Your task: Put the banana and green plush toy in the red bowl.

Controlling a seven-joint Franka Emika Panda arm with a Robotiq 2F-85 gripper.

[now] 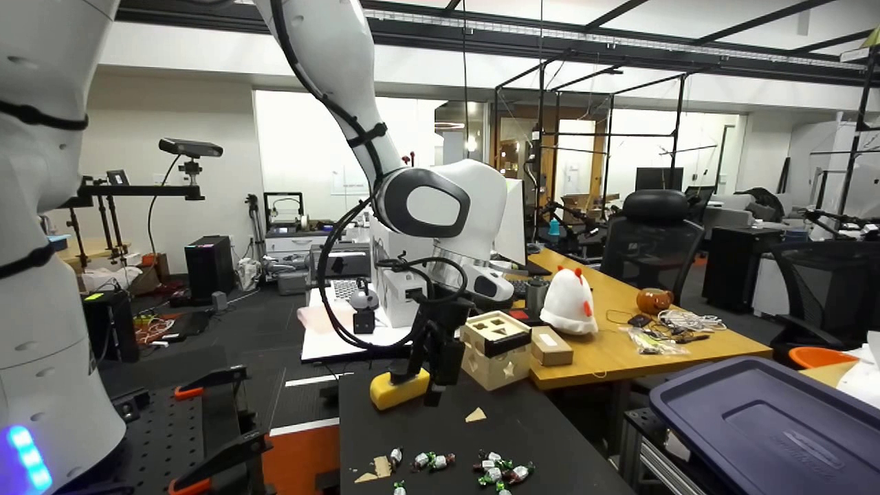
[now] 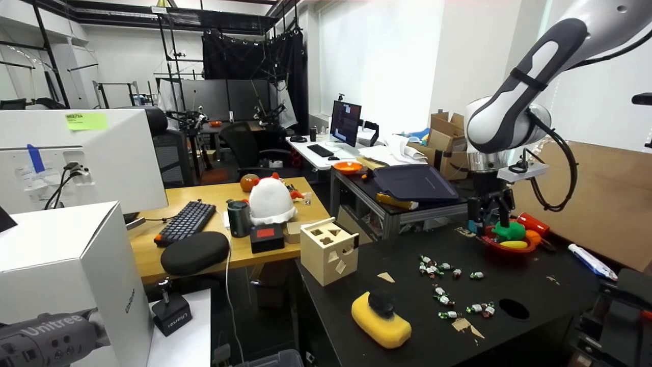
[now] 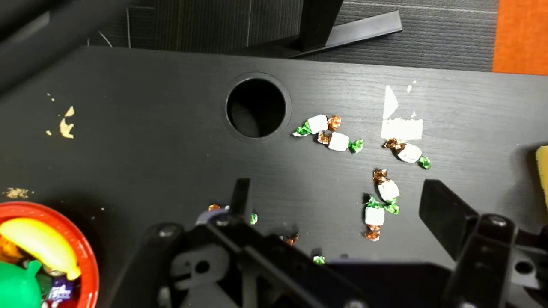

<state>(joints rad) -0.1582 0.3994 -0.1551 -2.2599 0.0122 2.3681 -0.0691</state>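
The red bowl (image 3: 90,261) is at the lower left of the wrist view, cut off by the frame edge. It also shows in an exterior view (image 2: 509,251). The yellow banana (image 3: 40,244) and the green plush toy (image 3: 17,284) lie inside the bowl; both also show there in an exterior view, the banana (image 2: 514,244) and the green toy (image 2: 511,232). My gripper (image 3: 338,188) is open and empty, fingers wide apart above the table, to the bowl's side. It shows in both exterior views (image 1: 433,385) (image 2: 491,227). In an exterior view a finger overlaps the green toy's outline.
Several wrapped candies (image 3: 374,216) lie on the black table below the gripper, near a round hole (image 3: 256,107). A wooden shape-sorter box (image 2: 328,255) and a yellow block with a black top (image 2: 379,323) stand on it. A red cup (image 2: 532,223) and marker (image 2: 592,261) lie by the bowl.
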